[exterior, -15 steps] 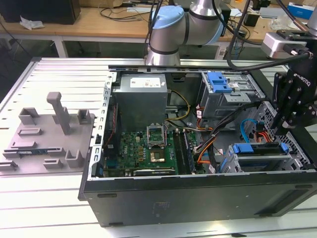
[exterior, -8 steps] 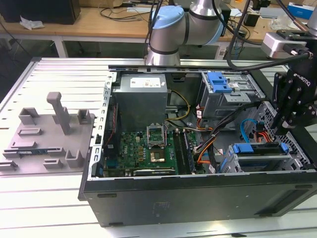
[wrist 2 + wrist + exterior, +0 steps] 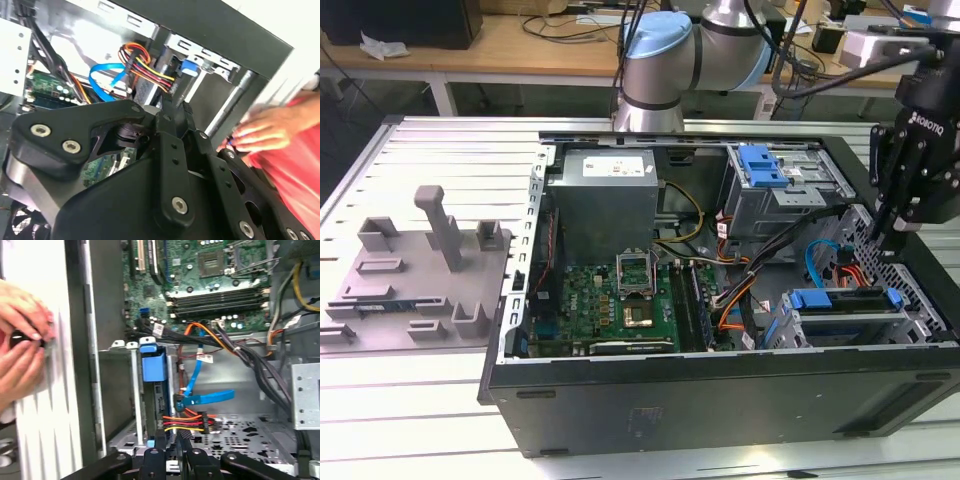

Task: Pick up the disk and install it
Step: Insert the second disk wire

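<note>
**Pincer part open and empty above the drive bay, disk seated in the case**

**Exterior view.** The gripper (image 3: 893, 237) hangs over the end of the open computer case (image 3: 720, 390) at the exterior view's right, fingers pointing down and slightly apart with nothing between them. The disk (image 3: 845, 300) lies below and just beside the fingertips, on edge in the lower drive bay, its blue carrier bracket showing along the upper edge. A blue data cable (image 3: 812, 265) curves between the pincer and the motherboard (image 3: 620, 300). The smaller blue latch (image 3: 763, 165) sits on the upper drive cage, well apart from the pincer. The grey power supply (image 3: 605, 200) and, outside the case, a grey fixture plate (image 3: 420, 270) lie farther off still.

**Second wrist view.** The gripper (image 3: 172, 105) shows its two black fingers slightly apart, holding nothing. Just beyond the tips runs a bundle of red, yellow and orange wires (image 3: 147, 65), with the data cable (image 3: 107, 75) beside it. The disk's blue bracket (image 3: 188, 67) is near the tips, inside the bay. A person's hand (image 3: 265, 130), with a red sleeve, is held clear of the outer side of the case.

**First wrist view.** The gripper (image 3: 172, 437) is again part open. The wires (image 3: 185, 421) lie right at its tips. The disk (image 3: 152, 367) stands edge-on in the bay just ahead. The hand (image 3: 22, 350) is outside the case wall.
</note>
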Robot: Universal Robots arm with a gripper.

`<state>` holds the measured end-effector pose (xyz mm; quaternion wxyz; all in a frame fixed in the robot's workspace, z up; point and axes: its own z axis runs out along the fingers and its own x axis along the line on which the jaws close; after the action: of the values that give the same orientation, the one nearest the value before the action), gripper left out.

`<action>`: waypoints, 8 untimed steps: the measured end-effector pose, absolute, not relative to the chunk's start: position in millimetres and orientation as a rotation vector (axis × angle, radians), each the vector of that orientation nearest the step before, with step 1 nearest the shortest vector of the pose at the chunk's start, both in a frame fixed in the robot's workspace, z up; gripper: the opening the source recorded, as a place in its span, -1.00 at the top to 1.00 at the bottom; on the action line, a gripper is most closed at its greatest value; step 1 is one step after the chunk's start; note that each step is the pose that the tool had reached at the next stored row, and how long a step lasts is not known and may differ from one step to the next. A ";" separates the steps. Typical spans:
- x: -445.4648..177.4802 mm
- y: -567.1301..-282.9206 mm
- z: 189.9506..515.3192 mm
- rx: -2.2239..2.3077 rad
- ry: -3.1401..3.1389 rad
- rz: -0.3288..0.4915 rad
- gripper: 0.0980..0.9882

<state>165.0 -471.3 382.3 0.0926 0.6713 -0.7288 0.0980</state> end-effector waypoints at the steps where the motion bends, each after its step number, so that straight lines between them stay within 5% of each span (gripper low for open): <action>1: 163.9 -465.5 382.4 1.980 -2.147 0.319 0.68; 5: 158.5 -457.4 382.1 1.978 -2.134 0.334 0.68; 8: 158.0 -456.4 382.0 1.978 -2.132 0.336 0.51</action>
<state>158.0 -456.4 382.0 0.1066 0.6718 -0.7241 0.1140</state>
